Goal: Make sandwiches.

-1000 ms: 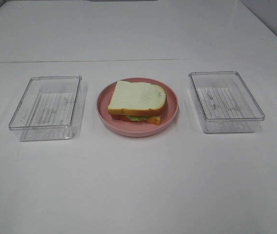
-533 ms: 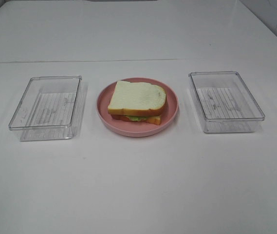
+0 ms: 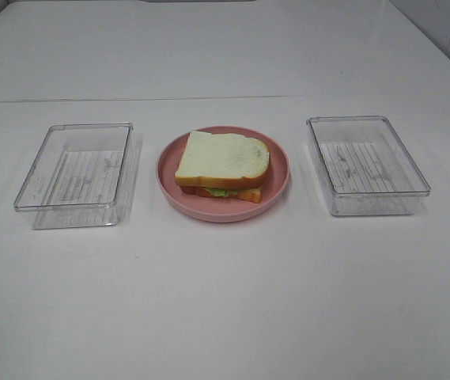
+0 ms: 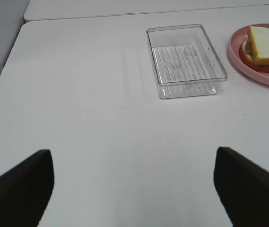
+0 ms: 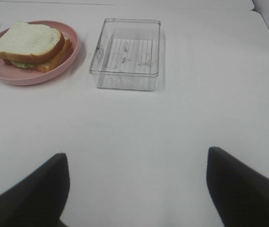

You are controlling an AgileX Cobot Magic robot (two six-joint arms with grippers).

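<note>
One assembled sandwich (image 3: 223,165) lies on a pink round plate (image 3: 278,186) in the middle of the white table. Its top is a white bread slice with orange-brown crust; green lettuce and an orange-yellow layer show at its front edge. It also shows in the left wrist view (image 4: 265,46) and the right wrist view (image 5: 29,44). Neither gripper shows in the exterior view. My left gripper (image 4: 133,182) is open and empty over bare table, far from the plate. My right gripper (image 5: 136,182) is open and empty too, well short of the sandwich.
An empty clear plastic box (image 3: 76,174) stands left of the plate and another empty clear box (image 3: 365,164) stands right of it. They also show in the wrist views (image 4: 186,60) (image 5: 127,53). The table's left edge (image 4: 6,66) is near.
</note>
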